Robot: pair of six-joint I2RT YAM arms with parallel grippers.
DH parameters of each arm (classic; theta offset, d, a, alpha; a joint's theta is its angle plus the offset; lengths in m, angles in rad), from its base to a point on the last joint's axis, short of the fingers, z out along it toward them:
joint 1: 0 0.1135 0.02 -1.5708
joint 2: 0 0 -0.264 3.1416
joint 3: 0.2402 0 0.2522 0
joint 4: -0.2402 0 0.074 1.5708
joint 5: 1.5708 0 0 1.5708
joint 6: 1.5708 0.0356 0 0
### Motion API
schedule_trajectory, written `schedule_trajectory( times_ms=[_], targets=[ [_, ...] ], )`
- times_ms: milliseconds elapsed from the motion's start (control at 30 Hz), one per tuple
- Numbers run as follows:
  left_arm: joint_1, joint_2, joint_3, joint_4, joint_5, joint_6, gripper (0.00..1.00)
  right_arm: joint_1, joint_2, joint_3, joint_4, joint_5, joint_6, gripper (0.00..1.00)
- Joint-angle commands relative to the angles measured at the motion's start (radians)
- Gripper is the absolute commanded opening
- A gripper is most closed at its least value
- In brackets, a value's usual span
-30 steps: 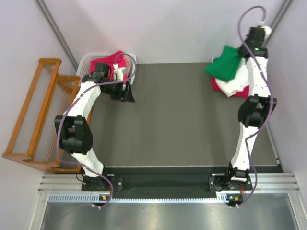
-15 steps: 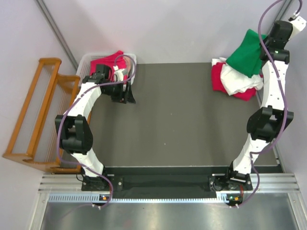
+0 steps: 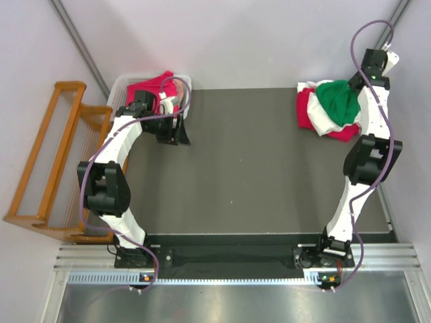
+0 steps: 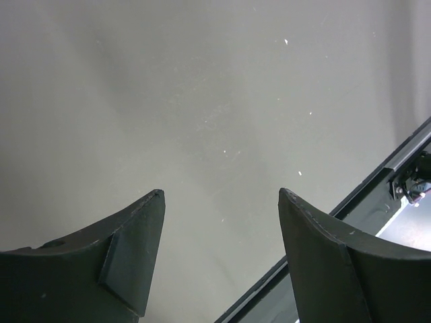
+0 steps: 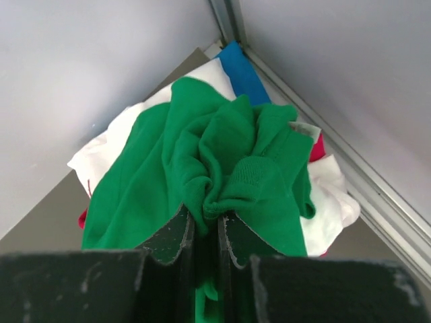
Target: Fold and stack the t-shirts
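Observation:
At the table's far right corner lies a pile of t-shirts: a white one (image 3: 315, 110) over a crimson one (image 3: 347, 133). A bright green t-shirt (image 3: 339, 99) hangs bunched over the pile. My right gripper (image 3: 355, 85) is shut on a fold of it. In the right wrist view the green cloth (image 5: 229, 151) is pinched between the fingers of the right gripper (image 5: 205, 215), with white cloth (image 5: 113, 138) beneath. Another crimson t-shirt (image 3: 153, 84) fills the basket at the far left. My left gripper (image 3: 178, 134) hovers open beside that basket, and in its wrist view (image 4: 221, 194) only bare table shows between its fingers.
A white slatted basket (image 3: 120, 86) stands at the far left corner. An orange wooden rack (image 3: 50, 158) stands off the table's left side. Grey walls close in behind the pile, with a blue patch (image 5: 244, 73) at the corner. The table's edge rail (image 4: 377, 182) runs near the left gripper.
My right arm swung the green t-shirt up and to the right off the pile's left side, then brought it down onto the white one. The left arm has stayed put.

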Motion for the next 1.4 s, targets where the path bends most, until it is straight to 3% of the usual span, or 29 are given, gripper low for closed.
schedule_trajectory(
  times_ms=[0, 67, 100, 200, 267, 300, 400, 467, 500, 767, 900, 1033, 1133, 1233, 1300, 1367],
  targets=[
    [0.006, -0.020, 0.018, 0.018, 0.044, -0.009, 0.72, 0.062, 0.039, 0.061, -0.086, -0.004, -0.016, 0.00],
    [0.006, -0.025, 0.018, 0.014, 0.043, 0.002, 0.72, 0.082, 0.052, 0.076, -0.122, 0.033, -0.031, 0.18],
    [0.006, -0.026, 0.017, 0.011, 0.041, 0.003, 0.72, 0.088, 0.064, 0.087, -0.129, 0.053, -0.046, 0.40],
    [0.006, -0.040, 0.011, 0.009, 0.034, 0.014, 0.72, 0.101, 0.058, 0.091, -0.145, 0.135, -0.065, 0.64],
    [0.006, -0.048, 0.001, 0.008, 0.024, 0.022, 0.72, 0.101, 0.050, 0.090, -0.145, 0.169, -0.066, 0.59],
    [0.006, -0.051, -0.003, 0.008, 0.023, 0.026, 0.72, 0.101, 0.041, 0.090, -0.148, 0.204, -0.073, 0.46],
    [0.007, -0.058, -0.016, 0.008, 0.018, 0.037, 0.71, 0.096, 0.023, 0.093, -0.146, 0.252, -0.079, 0.41],
    [0.007, -0.065, -0.022, 0.006, 0.017, 0.043, 0.71, 0.096, 0.012, 0.093, -0.148, 0.286, -0.080, 0.57],
    [0.007, -0.068, -0.023, 0.005, 0.018, 0.045, 0.71, 0.094, 0.003, 0.093, -0.148, 0.294, -0.082, 0.69],
    [0.024, -0.085, -0.045, -0.005, 0.009, 0.071, 0.70, 0.093, -0.089, 0.097, -0.125, 0.375, -0.100, 0.80],
    [0.035, -0.083, -0.040, -0.015, 0.017, 0.080, 0.69, 0.088, -0.128, 0.107, -0.151, 0.416, -0.088, 1.00],
    [0.049, -0.092, -0.035, -0.020, 0.024, 0.084, 0.69, 0.076, -0.194, 0.038, -0.149, 0.443, -0.054, 1.00],
    [0.057, -0.092, -0.034, -0.022, 0.033, 0.084, 0.69, 0.128, -0.257, -0.022, -0.064, 0.348, -0.109, 1.00],
    [0.061, -0.080, -0.019, -0.038, 0.038, 0.080, 0.69, 0.266, -0.189, 0.112, -0.147, 0.234, -0.206, 1.00],
    [0.063, -0.065, -0.008, -0.060, 0.040, 0.077, 0.68, 0.274, -0.071, 0.264, -0.246, 0.188, -0.169, 1.00],
    [0.063, -0.055, 0.017, -0.084, 0.032, 0.074, 0.68, 0.265, -0.025, 0.263, -0.298, 0.101, -0.120, 1.00]
  ],
)
